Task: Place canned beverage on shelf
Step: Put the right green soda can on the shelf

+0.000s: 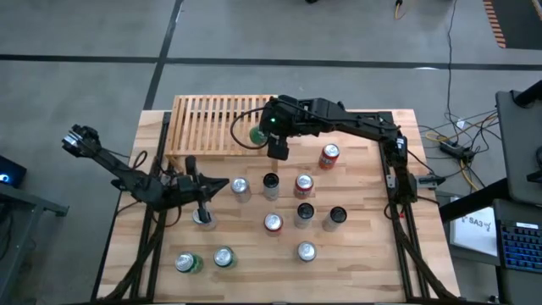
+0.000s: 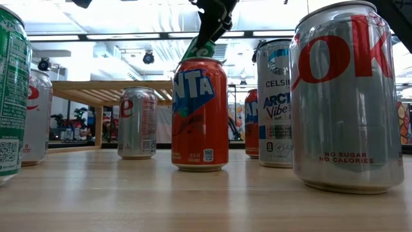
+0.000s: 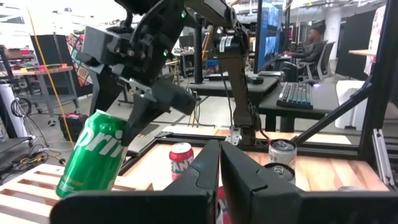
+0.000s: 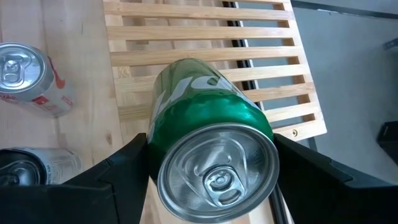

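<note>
High view: left gripper (image 1: 201, 206) rests closed and empty over the table's (image 1: 356, 254) left side. Farther right, the right gripper (image 1: 258, 134) clamps a tilted green can (image 1: 255, 134) above the slatted shelf's (image 1: 203, 123) right end, near an orange can (image 1: 329, 156).

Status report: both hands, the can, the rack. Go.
Right hand shut on tilted green aluminium soda can, above light-wood slatted shelf. Left hand shut, empty, parked over the table's left. Slats below look bare.
</note>
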Robot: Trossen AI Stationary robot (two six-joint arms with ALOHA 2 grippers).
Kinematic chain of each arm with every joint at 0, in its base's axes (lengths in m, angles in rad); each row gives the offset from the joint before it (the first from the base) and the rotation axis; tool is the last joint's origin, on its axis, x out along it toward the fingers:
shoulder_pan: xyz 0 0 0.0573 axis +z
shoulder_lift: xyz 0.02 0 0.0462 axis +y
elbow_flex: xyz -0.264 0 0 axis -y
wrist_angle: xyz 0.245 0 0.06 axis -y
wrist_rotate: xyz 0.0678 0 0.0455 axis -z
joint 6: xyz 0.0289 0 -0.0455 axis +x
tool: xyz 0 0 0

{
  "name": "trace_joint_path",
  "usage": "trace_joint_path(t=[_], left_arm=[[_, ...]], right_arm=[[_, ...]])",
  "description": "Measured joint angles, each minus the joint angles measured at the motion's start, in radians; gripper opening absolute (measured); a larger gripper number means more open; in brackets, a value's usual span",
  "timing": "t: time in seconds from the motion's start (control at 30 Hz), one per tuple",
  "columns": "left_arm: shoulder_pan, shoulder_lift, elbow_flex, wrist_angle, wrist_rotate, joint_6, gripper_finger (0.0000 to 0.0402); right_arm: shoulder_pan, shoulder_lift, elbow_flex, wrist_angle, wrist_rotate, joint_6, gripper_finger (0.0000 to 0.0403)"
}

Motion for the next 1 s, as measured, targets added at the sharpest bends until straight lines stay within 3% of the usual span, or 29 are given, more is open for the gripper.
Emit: trace_joint_path(t=[0.37,0.57,0.7,1.0], left_arm=[[0.012,0.002,0.0,-0.001,0.0,0.018,0.0],[0.108,0.044,-0.005,0.001,0.0,-0.008,0.0008],[0.184,0.1,-0.006,-0.002,0.002,0.012,0.0047],[0.274,0.146,0.005,0.007,-0.026,0.029,0.0186]], right_arm=[[0.0,0.002,0.0,0.013,0.0,0.0,0.0275],[0.0,0.002,0.0,0.014,-0.001,0.0,0.0275],[0.0,0.002,0.0,0.015,-0.001,0.0,0.0275],[0.0,0.002,0.0,0.016,-0.001,0.0,0.0275]])
